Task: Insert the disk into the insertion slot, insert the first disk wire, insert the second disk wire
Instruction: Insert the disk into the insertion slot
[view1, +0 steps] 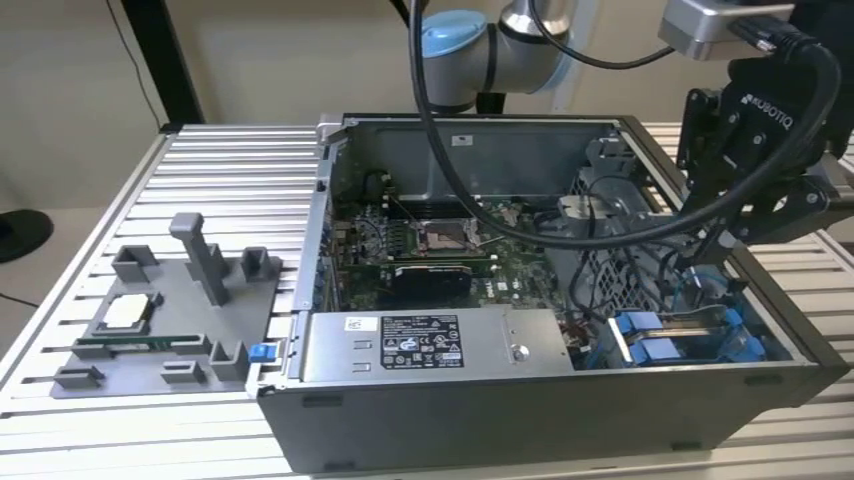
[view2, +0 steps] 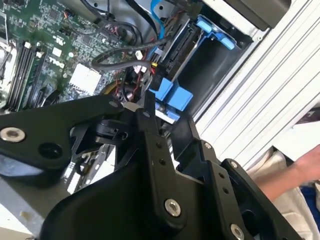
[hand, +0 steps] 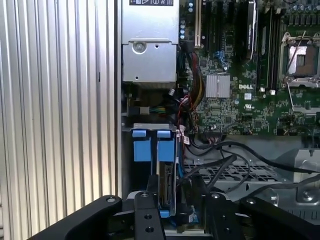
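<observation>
**Jaws standing apart**

The jaws of the black gripper (hand: 174, 186) stand apart above the flat silver-grey, blue-framed disk (hand: 167, 175), which sits edge-on in the rectangular grey insertion slot (hand: 150, 126) just beside the silver power-supply box (hand: 149, 55).

— What does the table (view1: 200, 160) look like it is made of?
— Ribbed bare metal, silvery, with a dull satin sheen. The grey holder (view1: 174, 320) on it looks like matt plastic.
— And the computer case (view1: 534, 420)?
— Sheet metal, dark grey and matt outside. The power-supply box (view1: 534, 345) inside is bare, brighter metal, and its label (view1: 418, 342) is smooth, like paper.
— The gripper (hand: 172, 200)?
— Black, smooth, faintly glossy, dotted with shiny metal screw heads.
— Anything coloured?
— The blue tabs (hand: 140, 147) look like smooth, bright plastic. The motherboard (hand: 235, 100) is glossy green, and the cables (hand: 240, 160) wear black rubbery sheaths.
</observation>
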